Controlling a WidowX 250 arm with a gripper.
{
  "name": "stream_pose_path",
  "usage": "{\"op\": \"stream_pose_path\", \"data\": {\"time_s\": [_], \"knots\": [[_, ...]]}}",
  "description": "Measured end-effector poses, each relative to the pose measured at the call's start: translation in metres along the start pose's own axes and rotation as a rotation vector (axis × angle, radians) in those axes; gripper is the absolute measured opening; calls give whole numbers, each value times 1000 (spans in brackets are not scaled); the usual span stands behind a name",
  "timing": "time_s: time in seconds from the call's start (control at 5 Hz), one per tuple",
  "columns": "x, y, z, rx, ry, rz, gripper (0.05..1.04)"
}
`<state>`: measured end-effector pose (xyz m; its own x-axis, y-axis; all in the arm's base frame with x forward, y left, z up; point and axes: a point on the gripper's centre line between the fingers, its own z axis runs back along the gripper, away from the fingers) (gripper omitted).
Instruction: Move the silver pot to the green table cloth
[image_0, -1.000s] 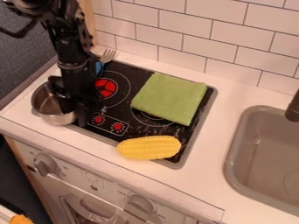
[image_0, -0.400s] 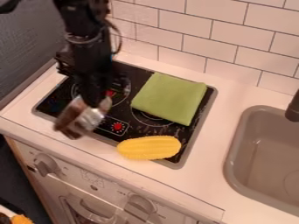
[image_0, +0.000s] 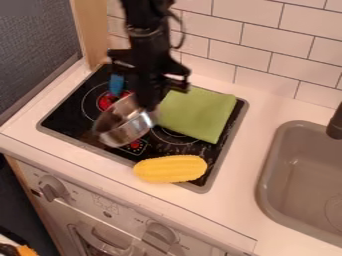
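My gripper (image_0: 149, 104) hangs over the middle of the stove, shut on the rim of the silver pot (image_0: 131, 131). The pot is tilted, its opening facing up and to the left, and it is held above the black stovetop. Just right of the pot lies the folded green cloth (image_0: 197, 113), on the right rear part of the stove. The gripper is beside the cloth's left edge, and the black arm covers part of the cloth's upper left corner.
A yellow corn cob (image_0: 171, 169) lies across the front right edge of the stove (image_0: 72, 117). Behind the pot is a blue-handled utensil (image_0: 116, 85). The grey sink (image_0: 304, 172) is at the right, and tiled wall runs along the back.
From the counter's left side, the pot has been lifted and carried right over the stove, tilting as it went. My arm has moved right with it; cloth and corn stayed put.
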<state>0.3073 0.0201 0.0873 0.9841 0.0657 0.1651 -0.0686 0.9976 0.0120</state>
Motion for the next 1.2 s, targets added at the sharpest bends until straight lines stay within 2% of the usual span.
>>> {"op": "stream_pose_path", "data": {"time_s": [0.4, 0.6, 0.8, 1.0, 1.2], "knots": [[50, -25, -6, -41, -54, 47, 50], [62, -47, -13, -77, -67, 34, 50], [67, -61, -21, -78, -93, 13, 50], [63, -60, -30, -55, -117, 68, 78], [55, -59, -30, -33, -95, 123, 219]]}}
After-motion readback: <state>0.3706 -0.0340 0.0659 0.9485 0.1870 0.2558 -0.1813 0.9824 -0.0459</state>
